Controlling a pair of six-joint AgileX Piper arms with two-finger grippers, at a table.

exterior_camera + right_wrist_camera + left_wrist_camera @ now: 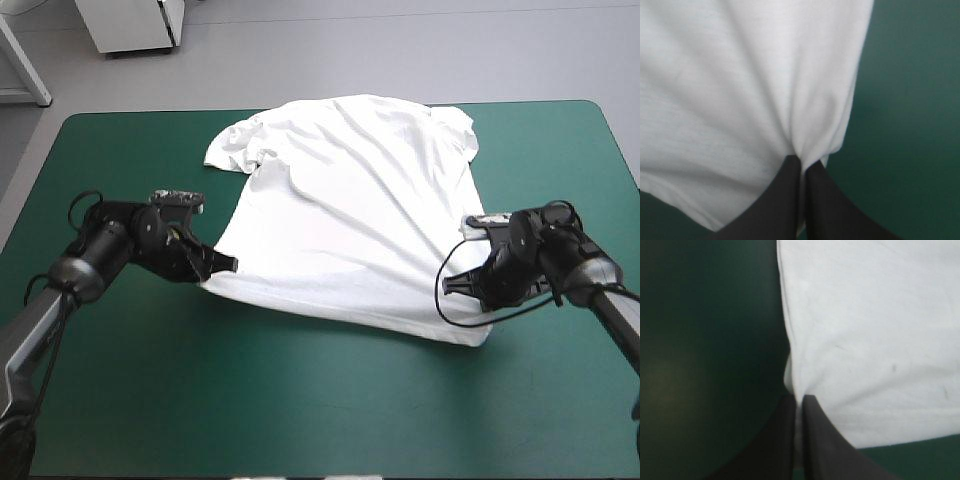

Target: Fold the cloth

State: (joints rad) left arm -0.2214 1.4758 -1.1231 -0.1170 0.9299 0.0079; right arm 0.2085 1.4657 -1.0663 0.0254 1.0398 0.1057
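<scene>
The white T-shirt (345, 210) lies spread on the teal-green cover, its hem toward the near edge and its collar and sleeves toward the far edge. My left gripper (228, 264) pinches the hem's left corner. In the left wrist view its black fingers (785, 440) meet in an arch on the T-shirt (870, 340). My right gripper (452, 283) holds the hem's right corner. The right wrist view shows the T-shirt (740, 85) gathered into folds where my right gripper (802, 165) is shut on it.
The teal-green cover (300, 400) lies bare between the hem and the table's near edge. A sleeve (235, 148) sits bunched at the far left of the T-shirt. The table's far edge runs beneath the collar.
</scene>
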